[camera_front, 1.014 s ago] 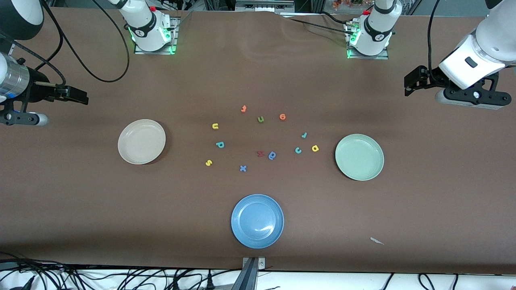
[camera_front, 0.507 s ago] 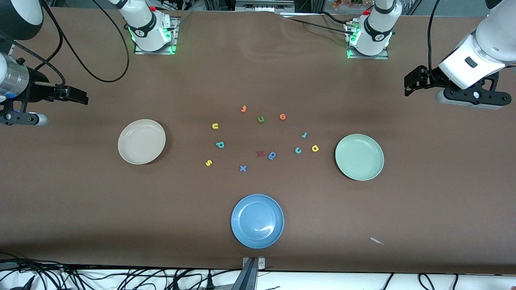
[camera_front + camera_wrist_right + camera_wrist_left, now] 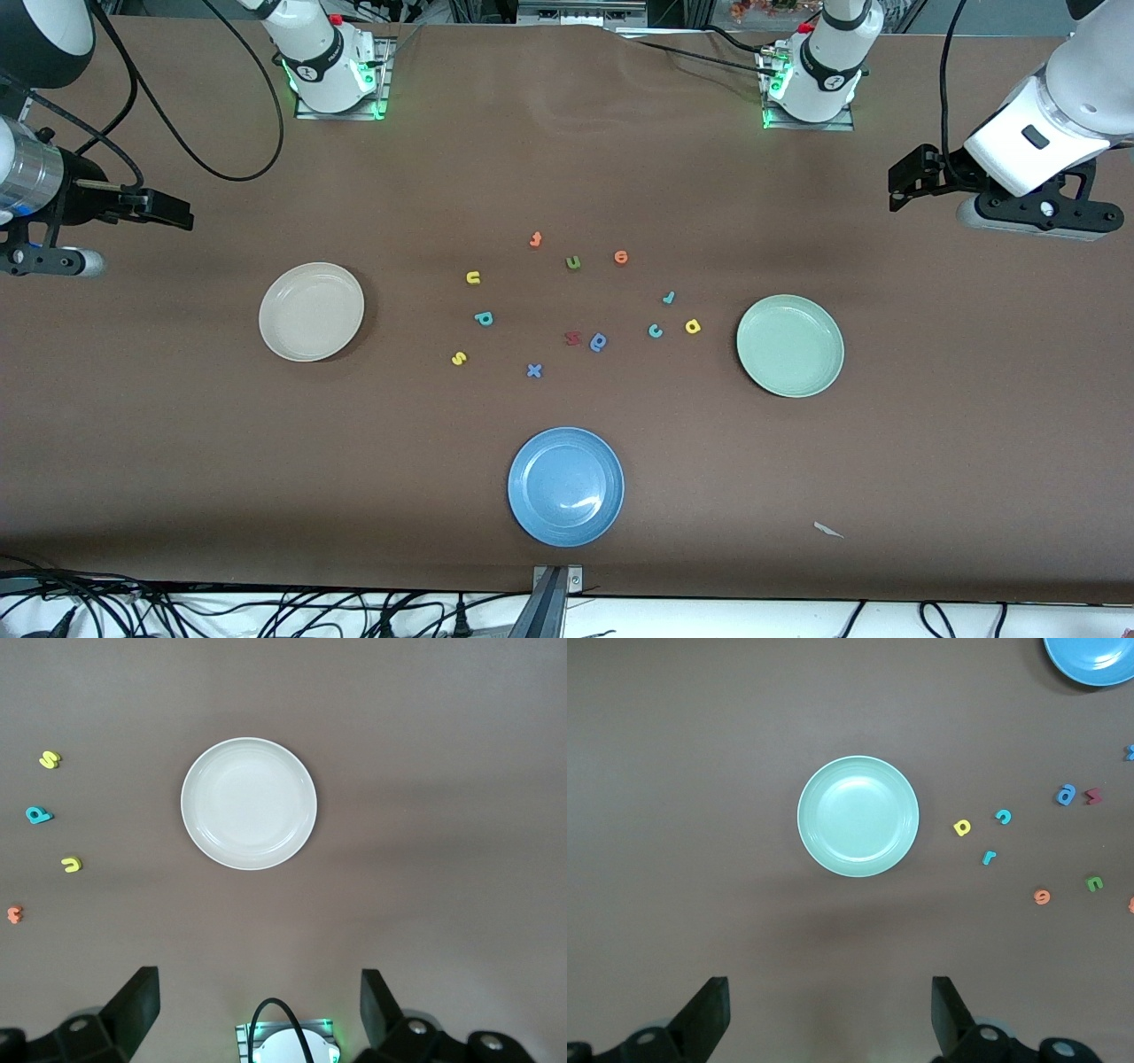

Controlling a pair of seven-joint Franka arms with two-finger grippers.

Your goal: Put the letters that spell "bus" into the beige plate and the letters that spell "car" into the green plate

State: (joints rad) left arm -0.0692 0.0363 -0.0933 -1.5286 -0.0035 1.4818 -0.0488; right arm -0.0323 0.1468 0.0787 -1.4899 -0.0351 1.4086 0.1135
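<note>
Nothing is sorted yet: the teal b (image 3: 483, 318), yellow u (image 3: 473, 278) and yellow s (image 3: 458, 358) lie mid-table near the empty beige plate (image 3: 311, 311); the teal c (image 3: 655, 330), yellow a (image 3: 693, 326) and teal r (image 3: 669, 298) lie beside the green plate (image 3: 789, 346). Both arms wait high at the table's ends, left gripper (image 3: 830, 1019) and right gripper (image 3: 257, 1010) spread wide and empty. Best to descend squarely on one tiny letter, skipping the green u (image 3: 573, 262).
</note>
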